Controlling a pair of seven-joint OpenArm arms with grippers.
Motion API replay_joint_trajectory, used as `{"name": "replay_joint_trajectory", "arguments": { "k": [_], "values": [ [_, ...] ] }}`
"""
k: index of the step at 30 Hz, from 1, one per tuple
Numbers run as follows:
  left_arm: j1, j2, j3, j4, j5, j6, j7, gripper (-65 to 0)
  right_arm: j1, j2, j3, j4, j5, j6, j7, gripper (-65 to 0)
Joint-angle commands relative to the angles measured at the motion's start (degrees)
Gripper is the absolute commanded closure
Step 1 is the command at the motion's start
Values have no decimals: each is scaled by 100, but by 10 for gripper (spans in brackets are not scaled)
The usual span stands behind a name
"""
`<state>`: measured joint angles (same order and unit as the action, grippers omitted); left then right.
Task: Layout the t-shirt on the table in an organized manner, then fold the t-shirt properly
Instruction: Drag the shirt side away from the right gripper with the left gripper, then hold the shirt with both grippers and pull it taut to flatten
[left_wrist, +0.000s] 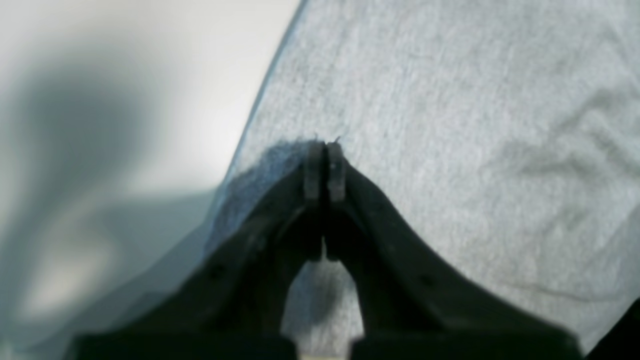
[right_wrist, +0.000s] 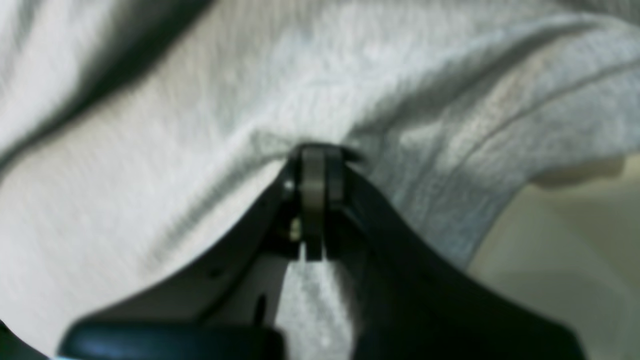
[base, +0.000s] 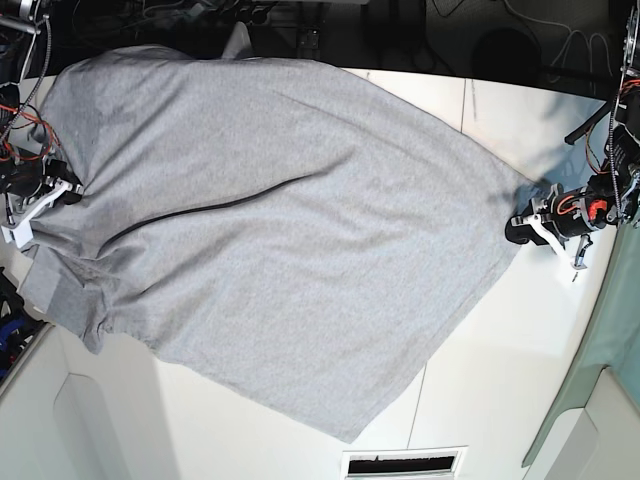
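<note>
The light grey t-shirt (base: 280, 220) hangs spread wide between both arms over the white table (base: 500, 340), its plain side showing and a long crease running across it. My left gripper (base: 520, 226), at the right of the base view, is shut on the shirt's edge; up close its fingertips (left_wrist: 336, 165) pinch the fabric (left_wrist: 450, 125) at a corner. My right gripper (base: 68, 190), at the left of the base view, is shut on a fold of cloth (right_wrist: 200, 125) near a sleeve; its fingertips (right_wrist: 312, 170) press together there.
A dark slotted vent (base: 400, 463) sits at the table's near edge. Cables and dark equipment (base: 520, 40) line the far side behind the table. A thin seam (base: 466, 100) runs across the tabletop. Bare white surface lies below and right of the shirt.
</note>
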<state>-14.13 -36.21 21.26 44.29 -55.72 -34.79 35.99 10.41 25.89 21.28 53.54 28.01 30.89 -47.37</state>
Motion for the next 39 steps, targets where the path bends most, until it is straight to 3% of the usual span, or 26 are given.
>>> {"name": "replay_joint_trajectory", "arguments": {
  "k": [1,5,9,13,19,25,30,36,39],
  "values": [
    [212,33,90,-28,474,192,787,0,181,74,-2,-151,-210,-105,-37,0],
    [417,35,90,105,181,170,863,0,758,61,-2,-592,-210,-105,48,0],
    [605,35,90,153,-160,-291,970,0,1185,-4,-2,-793,-212,-105,44,0],
    [730,68,90,153,-437,-521,1110,0,1403,-225,-2,-802,-280,-107,44,0],
    [872,160,90,195,-723,-521,1252,0,1464,-562,-2,-802,-356,-107,50,0],
    [841,9,-474,1069,-743,-521,1316,0,1475,-422,0,-474,-76,-83,4,0],
    [839,-286,-1226,2009,-732,-521,1379,0,1338,-221,4,284,105,-90,-557,0],
    [446,-345,-1652,2778,-702,-521,1311,0,568,15,28,1292,199,-140,-645,0],
    [151,-212,-1635,2848,-251,-435,960,0,9,28,186,1709,205,-262,-669,0]
  ]
}}
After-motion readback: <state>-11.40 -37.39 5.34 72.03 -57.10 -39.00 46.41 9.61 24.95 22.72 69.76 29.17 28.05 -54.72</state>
